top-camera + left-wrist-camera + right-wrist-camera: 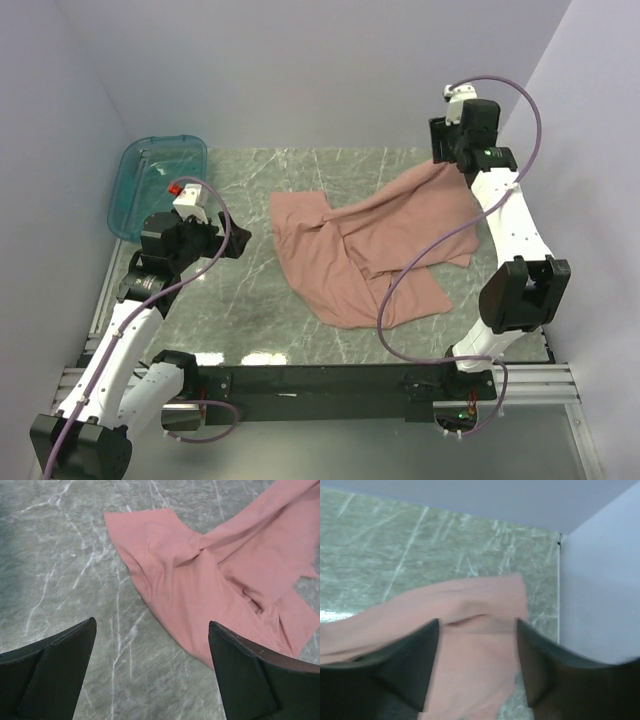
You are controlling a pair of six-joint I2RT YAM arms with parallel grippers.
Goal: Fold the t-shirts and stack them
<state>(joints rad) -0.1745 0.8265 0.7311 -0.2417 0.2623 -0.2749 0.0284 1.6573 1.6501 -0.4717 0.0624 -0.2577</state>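
One dusty-pink t-shirt (pixel 370 245) lies crumpled and partly spread across the middle and right of the marble table, with no print showing. My left gripper (pixel 237 235) is open and empty, hovering over bare table just left of the shirt. In the left wrist view the shirt (pixel 210 575) lies ahead and to the right of the gripper (pixel 151 625). My right gripper (pixel 445 158) is at the far right over the shirt's far corner. In the blurred right wrist view the gripper (pixel 478 622) has its fingers wide apart, with pink cloth (pixel 470 640) between and below them.
A teal translucent plastic tray (pixel 158 185) stands at the far left, behind the left arm. White walls close in the table at the back and on both sides; the right wall (pixel 600 590) is close to the right gripper. A purple cable (pixel 420 262) hangs across the shirt.
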